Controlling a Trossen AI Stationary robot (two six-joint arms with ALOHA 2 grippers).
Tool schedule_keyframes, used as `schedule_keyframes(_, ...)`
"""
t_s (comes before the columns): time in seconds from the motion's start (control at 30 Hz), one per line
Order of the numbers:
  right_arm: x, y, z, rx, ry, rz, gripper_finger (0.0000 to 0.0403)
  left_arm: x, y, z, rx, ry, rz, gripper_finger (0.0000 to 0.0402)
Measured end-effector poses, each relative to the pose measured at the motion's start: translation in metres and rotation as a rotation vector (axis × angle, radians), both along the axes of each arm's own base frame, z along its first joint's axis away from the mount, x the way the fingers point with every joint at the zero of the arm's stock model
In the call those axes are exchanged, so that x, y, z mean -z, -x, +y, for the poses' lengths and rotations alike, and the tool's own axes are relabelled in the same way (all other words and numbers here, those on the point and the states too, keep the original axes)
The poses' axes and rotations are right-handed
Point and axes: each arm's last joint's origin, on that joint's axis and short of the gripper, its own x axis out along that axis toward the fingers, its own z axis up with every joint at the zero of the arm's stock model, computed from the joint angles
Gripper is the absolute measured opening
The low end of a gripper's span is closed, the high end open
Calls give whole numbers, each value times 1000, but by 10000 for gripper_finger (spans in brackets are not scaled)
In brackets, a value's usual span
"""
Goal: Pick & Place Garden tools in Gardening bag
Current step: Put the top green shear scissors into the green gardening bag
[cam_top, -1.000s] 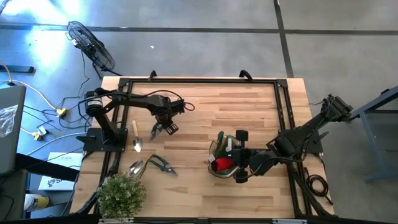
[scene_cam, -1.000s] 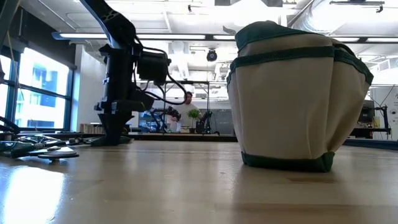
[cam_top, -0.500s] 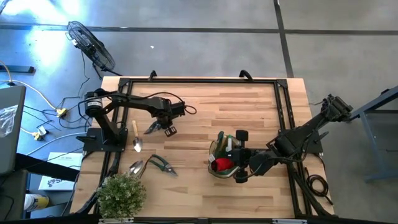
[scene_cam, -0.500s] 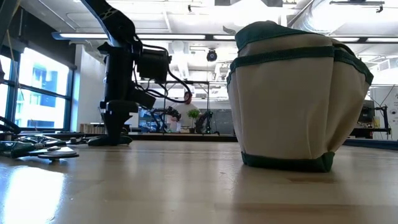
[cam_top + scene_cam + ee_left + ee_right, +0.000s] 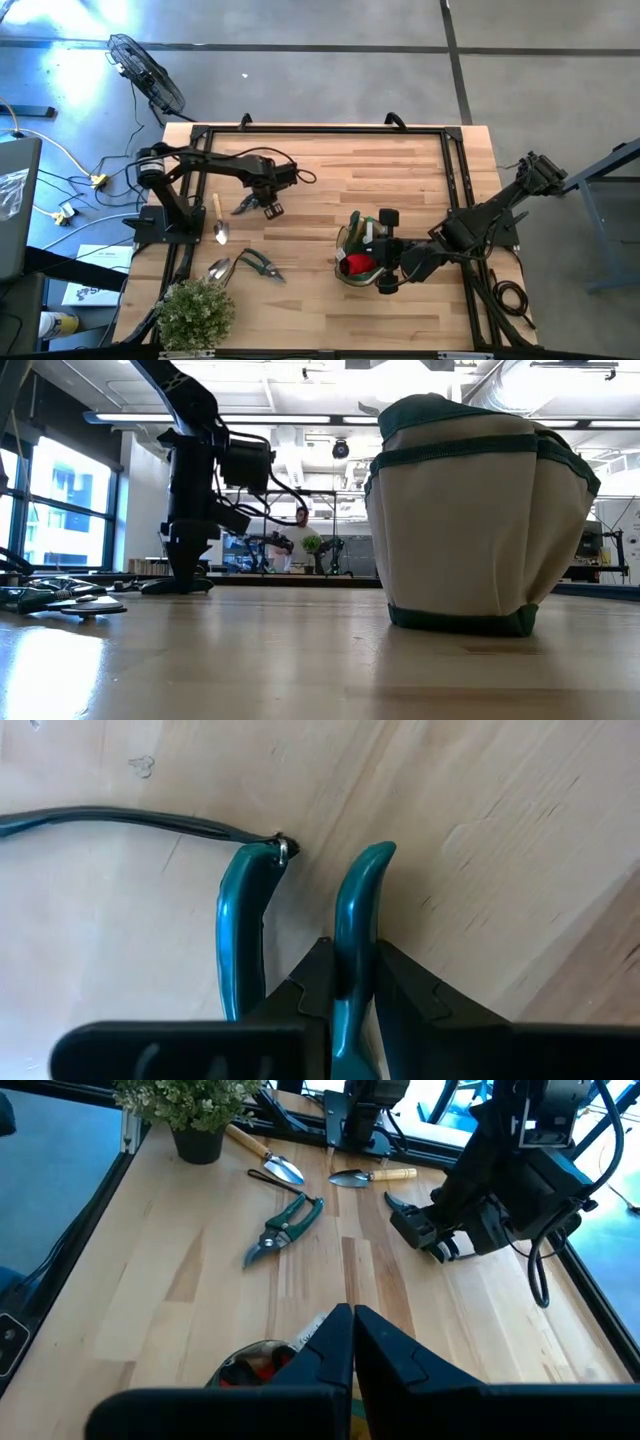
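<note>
Toward the left middle of the desk [image 5: 400, 160], the left end effector [image 5: 250, 207] is clenched on a pair of teal-handled pruners [image 5: 350, 910]. From above, the tool is a small dark shape under the arm. The left wrist view shows more: two curved teal handles, with the dark fingers clamped on just one of them. Whether the pruners are lifted off the wood cannot be told.

Right of centre, toward the near edge, stands the bag [image 5: 350, 250], mouth up, with a red piece [image 5: 355, 265] inside. The right end effector [image 5: 352, 1335] is at the bag's right rim, its fingers pressed together and grasping nothing. The low view shows the bag only from the side, pale cloth with green trim, and hides what it holds.

Near the left edge lie a wooden-handled trowel [image 5: 217, 220], a scoop [image 5: 218, 268] and second pruners [image 5: 262, 265] just right of the scoop. A plant [image 5: 195, 312] sits at the near left corner.

Only the low view reaches the room beyond, where a person [image 5: 300, 540] stands far off.
</note>
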Motion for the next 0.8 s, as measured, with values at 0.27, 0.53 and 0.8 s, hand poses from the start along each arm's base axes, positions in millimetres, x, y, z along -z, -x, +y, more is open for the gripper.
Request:
schedule_keyframes(0.27, 0, -8, -14, 50, -20, 0, 3, -17, -1, 0, 26, -12, -70, 37)
schedule_keyframes(0.53, -1, -15, -24, 55, -62, -4, 3, -29, 2, 1, 22, -82, -98, 37)
schedule_keyframes(0.8, -3, -20, -34, 87, -61, -26, 3, -40, 5, -1, 49, -79, -136, 37)
